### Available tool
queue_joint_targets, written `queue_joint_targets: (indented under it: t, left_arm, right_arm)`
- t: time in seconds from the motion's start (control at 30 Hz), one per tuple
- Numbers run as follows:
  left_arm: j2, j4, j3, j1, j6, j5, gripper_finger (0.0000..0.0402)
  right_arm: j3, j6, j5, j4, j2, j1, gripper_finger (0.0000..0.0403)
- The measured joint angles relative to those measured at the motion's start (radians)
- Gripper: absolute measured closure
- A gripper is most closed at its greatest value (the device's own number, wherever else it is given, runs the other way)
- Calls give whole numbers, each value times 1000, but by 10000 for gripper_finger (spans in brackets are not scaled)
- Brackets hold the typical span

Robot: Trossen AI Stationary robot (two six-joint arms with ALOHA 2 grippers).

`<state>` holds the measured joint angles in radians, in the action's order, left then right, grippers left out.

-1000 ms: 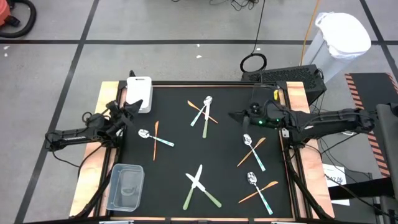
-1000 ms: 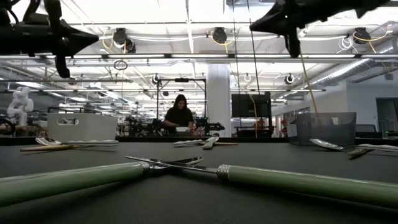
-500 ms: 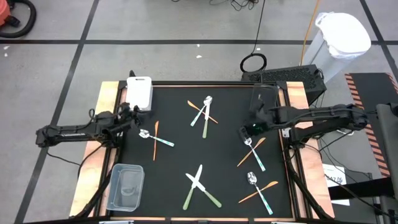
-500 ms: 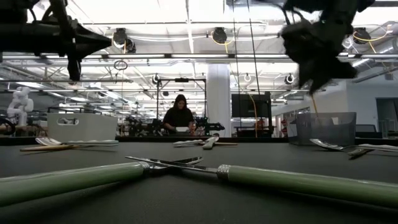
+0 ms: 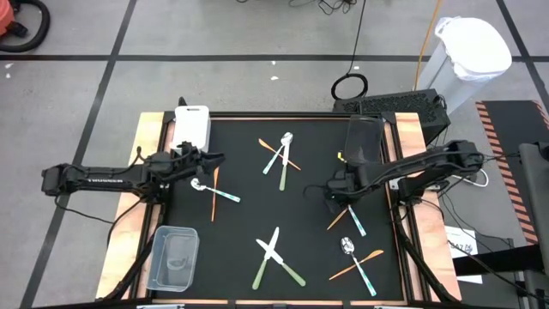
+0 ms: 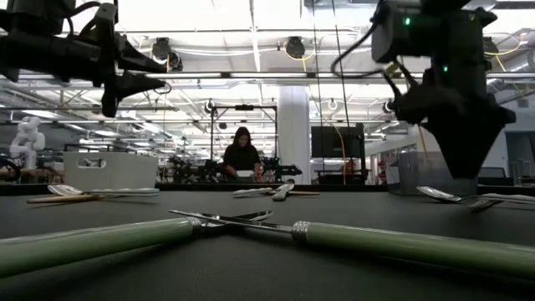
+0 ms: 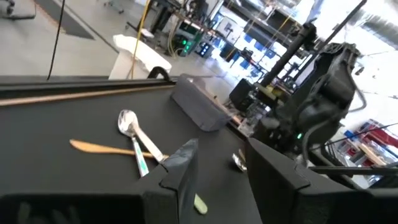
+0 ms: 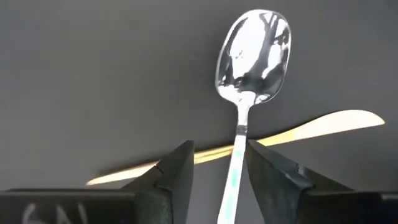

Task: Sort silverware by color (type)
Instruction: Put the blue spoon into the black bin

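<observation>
silver spoons number four on the black worktop [image 5: 249,215], orange utensils four, pale-green knives three. the right tool [image 8: 216,171] is spread, its fingers [image 8: 177,168] straddling the handle of one spoon [image 8: 252,56] that lies across an orange utensil [image 8: 323,124] just ahead of it. the left tool [image 5: 214,160], also spread, hovers just above another spoon [image 5: 199,184] and orange utensil [image 5: 214,193]. clear bin [image 5: 174,257], in front of the left tool: whether it holds anything i cannot make out; the white bin [image 5: 192,127] beside that tool hides its inside.
</observation>
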<state>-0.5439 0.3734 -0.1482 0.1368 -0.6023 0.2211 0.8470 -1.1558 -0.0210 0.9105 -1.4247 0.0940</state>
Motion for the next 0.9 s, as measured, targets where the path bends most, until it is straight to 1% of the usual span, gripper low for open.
queue_joint_targets:
  t: [0.17, 0.33, 0.43, 0.57, 0.6, 0.63, 0.73, 0.9]
  left_arm:
    - [-4, 13, 0, 0, 47, 17, 266]
    - [-4, 10, 0, 0, 168, 18, 266]
    - [-4, 10, 0, 0, 192, 18, 266]
    - [-4, 11, -1, 0, 191, 18, 267]
    - [-4, 11, -1, 0, 191, 18, 267]
    - [-4, 11, -1, 0, 191, 18, 267]
    - [-4, 11, -1, 0, 191, 19, 267]
    - [-4, 20, -2, 0, 190, 19, 267]
  right_arm:
    - [-14, 14, 21, -1, -86, 0, 264]
    - [-32, 14, 18, -38, -116, -1, 272]
    - [-33, 6, 14, -47, -116, -1, 301]
    - [-33, 17, -5, -61, -116, -1, 371]
    - [-33, 20, -11, -72, -116, -2, 383]
    - [-33, 21, -16, -88, -116, -2, 388]
    - [-26, 17, -37, -130, -100, -2, 382]
    - [43, 45, -12, -159, -29, -24, 390]
